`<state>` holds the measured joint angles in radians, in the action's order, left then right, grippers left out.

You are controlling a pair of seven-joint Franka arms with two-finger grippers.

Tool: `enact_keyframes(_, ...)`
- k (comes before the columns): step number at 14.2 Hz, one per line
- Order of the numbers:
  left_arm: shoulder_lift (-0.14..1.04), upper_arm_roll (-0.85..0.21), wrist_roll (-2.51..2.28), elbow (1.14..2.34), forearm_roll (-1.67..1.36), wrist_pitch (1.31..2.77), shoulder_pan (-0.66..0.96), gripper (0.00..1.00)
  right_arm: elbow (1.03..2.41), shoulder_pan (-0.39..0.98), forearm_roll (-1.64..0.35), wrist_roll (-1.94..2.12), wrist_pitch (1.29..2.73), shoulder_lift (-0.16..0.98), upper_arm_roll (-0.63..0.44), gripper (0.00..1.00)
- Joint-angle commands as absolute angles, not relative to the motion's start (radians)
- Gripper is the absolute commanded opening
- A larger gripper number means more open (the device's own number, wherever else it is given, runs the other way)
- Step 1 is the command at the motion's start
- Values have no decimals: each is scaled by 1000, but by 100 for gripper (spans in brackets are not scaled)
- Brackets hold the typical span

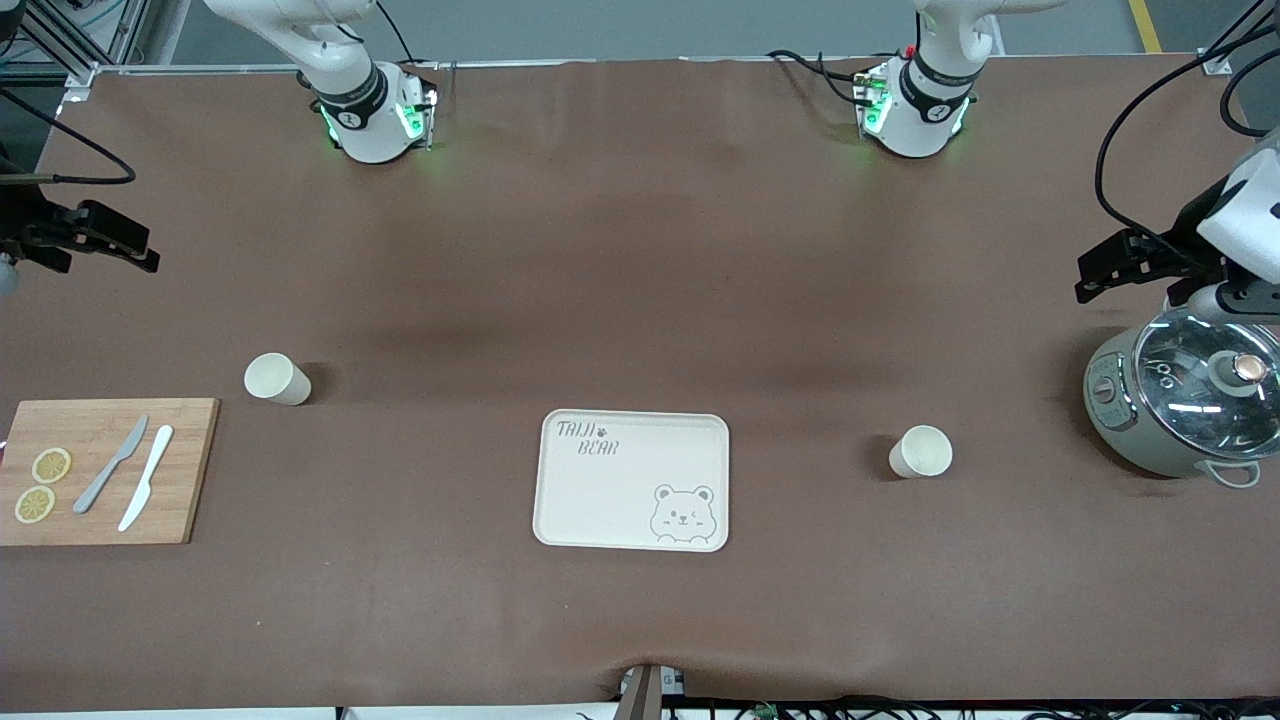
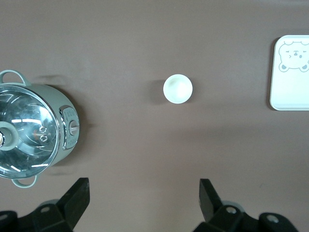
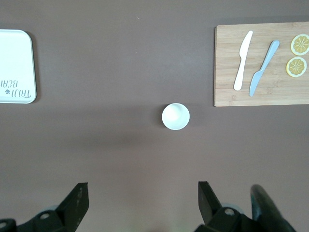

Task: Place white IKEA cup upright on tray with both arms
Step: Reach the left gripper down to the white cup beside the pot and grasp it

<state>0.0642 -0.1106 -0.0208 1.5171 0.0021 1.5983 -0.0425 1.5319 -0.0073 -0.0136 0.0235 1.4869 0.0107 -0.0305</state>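
Two white cups stand on the brown table. One cup (image 1: 921,451) (image 2: 177,88) is toward the left arm's end, beside the cream bear tray (image 1: 632,480) (image 2: 291,82). The other cup (image 1: 277,379) (image 3: 175,116) is toward the right arm's end, by the wooden board. The tray (image 3: 17,67) carries nothing. My left gripper (image 1: 1105,270) (image 2: 144,186) is open and empty, high over the table beside the pot. My right gripper (image 1: 125,245) (image 3: 142,188) is open and empty, high over the right arm's end of the table.
A wooden cutting board (image 1: 100,470) (image 3: 263,65) holds two knives and two lemon slices at the right arm's end. A grey pot with a glass lid (image 1: 1185,400) (image 2: 34,130) stands at the left arm's end. Cables hang above the pot.
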Motion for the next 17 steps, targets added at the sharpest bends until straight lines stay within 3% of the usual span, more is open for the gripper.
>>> enact_keyframes(1,74,-110,-20,1494,0,1577,-60,100,1525,-11,6,25,1482,11,-28,100)
enact_keyframes(4,78,-110,-18,1490,8,1578,-60,100,1523,-12,6,25,1482,11,-28,100)
enact_keyframes(10,238,-110,-124,1401,44,1594,-45,100,1522,-14,6,18,1479,17,-29,100)
enact_keyframes(17,417,-121,-175,1446,66,1827,-38,100,1517,-14,11,21,1488,29,-29,100)
